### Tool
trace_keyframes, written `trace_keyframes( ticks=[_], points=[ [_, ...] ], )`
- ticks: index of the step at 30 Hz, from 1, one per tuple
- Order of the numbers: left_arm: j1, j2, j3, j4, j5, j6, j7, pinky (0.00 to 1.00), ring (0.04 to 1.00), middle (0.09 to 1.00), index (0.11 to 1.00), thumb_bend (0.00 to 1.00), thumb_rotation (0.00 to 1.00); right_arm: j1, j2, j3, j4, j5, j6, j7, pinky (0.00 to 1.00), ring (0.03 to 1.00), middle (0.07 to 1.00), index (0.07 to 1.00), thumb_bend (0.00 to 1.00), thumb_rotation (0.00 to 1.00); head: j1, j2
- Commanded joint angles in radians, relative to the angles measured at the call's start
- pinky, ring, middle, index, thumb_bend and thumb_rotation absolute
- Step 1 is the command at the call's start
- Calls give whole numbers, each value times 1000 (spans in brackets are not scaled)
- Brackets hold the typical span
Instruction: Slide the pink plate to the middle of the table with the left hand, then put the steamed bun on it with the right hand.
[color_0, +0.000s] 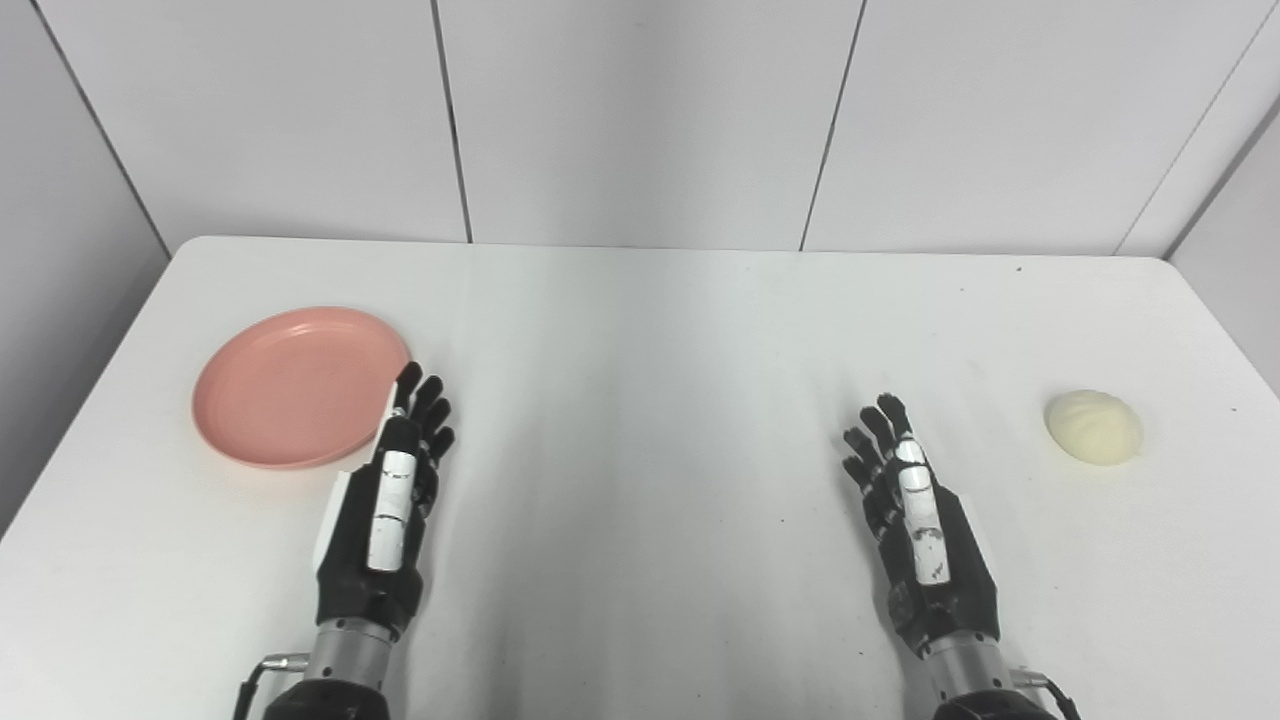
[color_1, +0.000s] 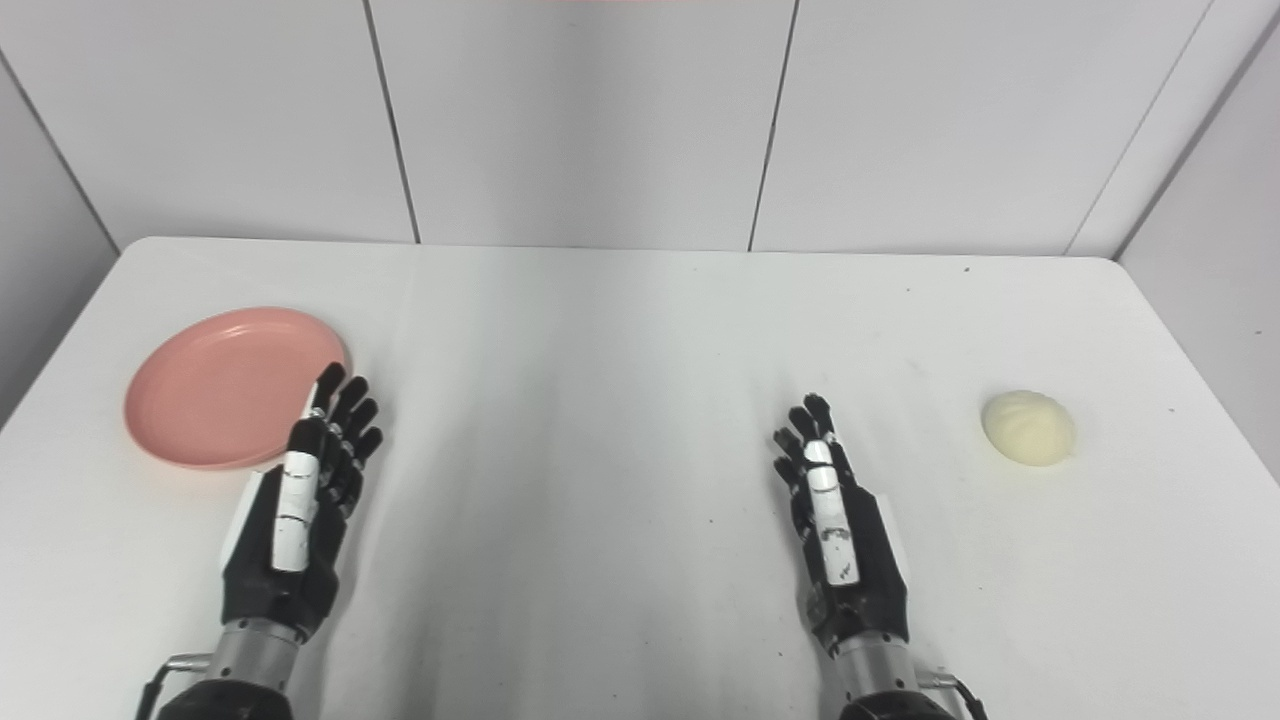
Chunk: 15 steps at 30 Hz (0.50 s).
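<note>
The plate (color_0: 300, 386) lies flat on the left part of the table (color_0: 640, 330), well away from the middle, and it holds nothing. The bun (color_0: 1094, 426) sits on the right part, near the table's right edge and well apart from the plate. The left hand (color_0: 385, 520) is just beside the plate's near right rim, with its fingers straight and a little apart, holding nothing; its fingertips appear to overlap the rim, but whether they touch it I cannot tell. The right hand (color_0: 925, 530) is between the middle and the bun, not touching it, also with fingers extended, slightly spread, and empty. The plate looks like thin, stiff plastic, so I judge it light and not fragile; on this smooth white surface it should slide easily, maybe too easily, and it may turn if pushed only on one side. I think the best place to take it is the raised rim, with fingers hooked over the far left edge to pull it rightwards, or pressed flat inside it. The bun looks soft and round, probably light and easy to dent. It should be held gently from both sides, low on its body, with little force.
</note>
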Motion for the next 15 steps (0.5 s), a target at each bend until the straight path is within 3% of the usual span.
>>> trace_keyframes(
  ticks=[1, 7, 15],
  points=[
    [-34, -6, -7, 7, 13, -75, -5, 1000, 1000, 1000, 1000, 821, 931, -35, -3, -7, 11, 8, -78, 22, 977, 946, 972, 975, 785, 857, 1, 0],
    [-38, -22, -12, 88, 14, -169, -5, 1000, 1000, 1000, 1000, 800, 919, -36, -18, -16, 75, 10, -146, 44, 986, 954, 979, 983, 760, 873, 55, -72],
    [-34, -50, -25, 118, 23, -190, 8, 1000, 1000, 1000, 1000, 800, 903, -33, -38, -27, 110, 19, -176, 67, 1000, 975, 997, 1000, 738, 908, 112, -91]
  ],
)
